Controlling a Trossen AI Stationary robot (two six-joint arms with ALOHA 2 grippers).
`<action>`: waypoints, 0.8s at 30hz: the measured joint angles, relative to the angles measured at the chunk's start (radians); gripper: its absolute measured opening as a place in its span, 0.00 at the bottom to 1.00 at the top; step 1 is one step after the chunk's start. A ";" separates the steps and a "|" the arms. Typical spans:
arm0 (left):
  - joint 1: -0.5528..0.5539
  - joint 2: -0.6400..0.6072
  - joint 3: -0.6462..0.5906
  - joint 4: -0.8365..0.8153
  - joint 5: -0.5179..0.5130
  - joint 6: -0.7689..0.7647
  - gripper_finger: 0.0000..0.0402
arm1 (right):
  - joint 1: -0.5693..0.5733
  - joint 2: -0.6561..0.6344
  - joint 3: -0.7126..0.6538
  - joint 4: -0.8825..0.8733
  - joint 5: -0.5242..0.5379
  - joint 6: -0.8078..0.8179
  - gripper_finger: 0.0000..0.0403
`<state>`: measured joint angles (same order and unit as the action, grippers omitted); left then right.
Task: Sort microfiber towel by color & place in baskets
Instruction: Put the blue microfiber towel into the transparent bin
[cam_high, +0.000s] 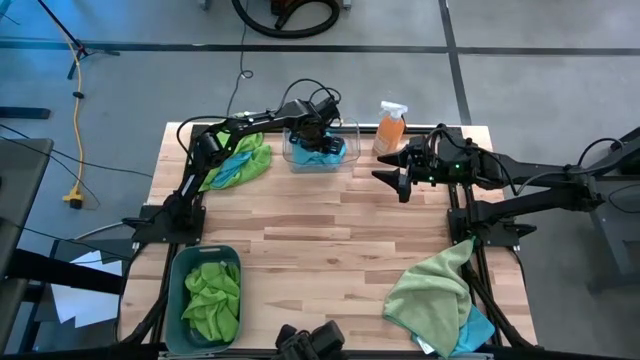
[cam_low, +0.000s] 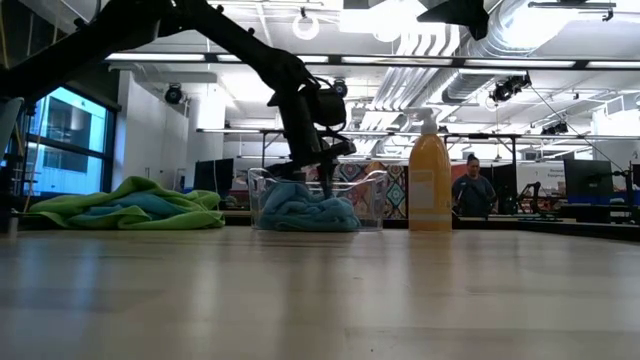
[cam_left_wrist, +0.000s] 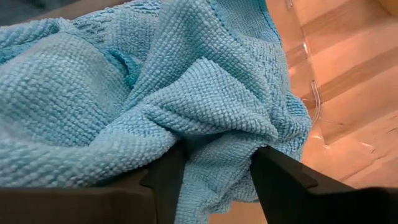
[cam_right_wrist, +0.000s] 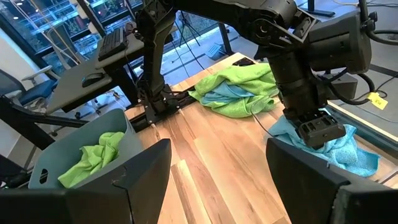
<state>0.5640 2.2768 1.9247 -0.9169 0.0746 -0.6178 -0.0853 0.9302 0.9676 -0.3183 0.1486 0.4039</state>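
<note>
Left gripper (cam_high: 322, 143) sits down inside the clear basket (cam_high: 350, 132) at the table's far edge, near the middle. Its fingers (cam_left_wrist: 163, 180) stand parted astride a fold of blue towel (cam_left_wrist: 186, 99), not clamping it; a release, I judge. The towel is soft, light, nubbly and limp: it bunches, so pinch a raised ridge, not a flat spread.

Right gripper (cam_high: 403, 183) waits above the table near the far right corner beside the orange spray bottle (cam_high: 390, 127), fingers spread, empty.

A green-and-blue heap (cam_high: 243, 160) lies toward the far left corner. The teal-grey basket (cam_high: 176, 268) at the near left corner holds green towels (cam_high: 213, 297). At the near right corner, a green towel (cam_high: 432, 292) overhangs the edge, blue beneath.

Hidden: how many towels each pile holds; basket floor under the blue.
</note>
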 joint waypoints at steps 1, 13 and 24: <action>0.000 0.000 0.000 0.000 0.000 0.000 0.44 | 0.000 0.000 0.000 0.000 0.000 0.000 0.64; 0.005 -0.041 -0.002 -0.004 0.016 0.009 0.45 | 0.000 0.000 0.000 0.000 0.000 -0.004 0.64; 0.012 -0.152 -0.002 -0.004 -0.011 0.078 0.45 | 0.000 0.000 0.000 0.000 0.008 -0.001 0.64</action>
<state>0.5761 2.1246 1.9224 -0.9208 0.0639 -0.5396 -0.0853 0.9302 0.9676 -0.3181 0.1566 0.4030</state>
